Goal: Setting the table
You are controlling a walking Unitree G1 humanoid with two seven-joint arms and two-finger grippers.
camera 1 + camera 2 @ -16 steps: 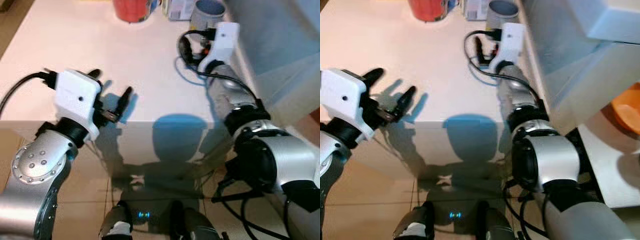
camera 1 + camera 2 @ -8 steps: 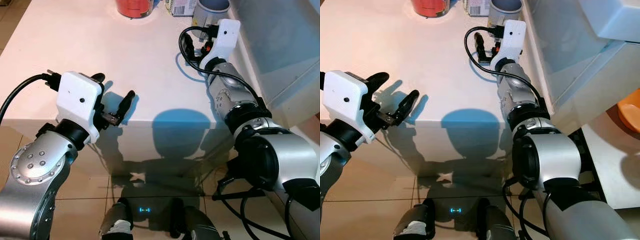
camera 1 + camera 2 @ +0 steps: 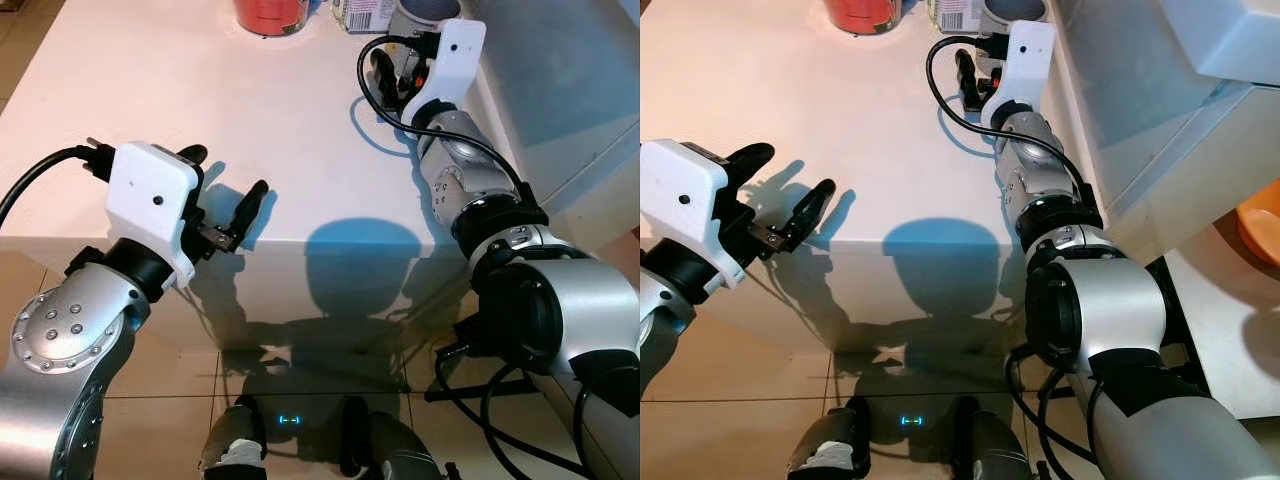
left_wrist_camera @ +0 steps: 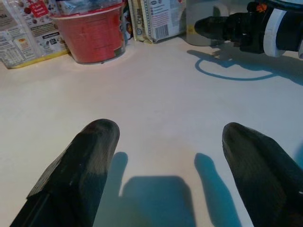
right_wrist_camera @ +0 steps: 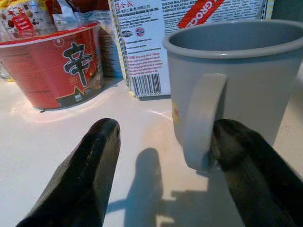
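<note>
The right hand (image 5: 161,161) is reaching, fingers spread, at the grey mug's (image 5: 227,90) handle on the far worktop (image 3: 200,90); the left hand (image 3: 225,195) is hovering open nearer.

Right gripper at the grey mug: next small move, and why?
Probably close the right gripper. Its open fingers already flank the grey mug's handle, one on each side, and the tips look to reach it. The left gripper hovers open, far off.
</note>
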